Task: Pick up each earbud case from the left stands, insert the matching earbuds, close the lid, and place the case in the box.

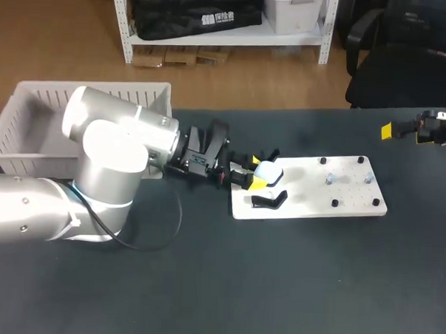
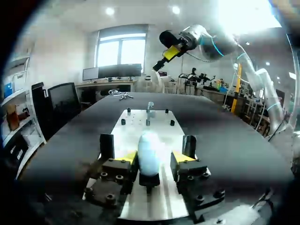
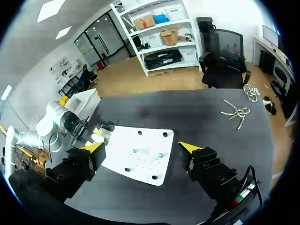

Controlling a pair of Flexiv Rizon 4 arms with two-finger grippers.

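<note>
Left gripper (image 2: pixel 149 158) is sitting spread around the earbud case (image 2: pixel 149 151), which is resting at the end of the white plate (image 2: pixel 157 129) nearest the fingers, apparently on a stand; one pad is looking close to the shell and the other is showing a gap, so I am recording no pinch yet.

Risk, in my judgement: an off-centre closure is likely to push the rounded, smooth case sideways or tip it off its seat; a weak pinch is risking a slip on the lift.

Second black stand (image 1: pixel 270 200) is lying just beside the fingers and crowding that side. Small pale pieces (image 1: pixel 330 179) farther along the plate, possibly the earbuds, are standing among black pegs. Box (image 1: pixel 17 125) is sitting behind my left arm, partly hidden by it; that bulk is standing in the carry path. Right gripper (image 3: pixel 141 146) is hanging spread, well apart from the plate.
</note>
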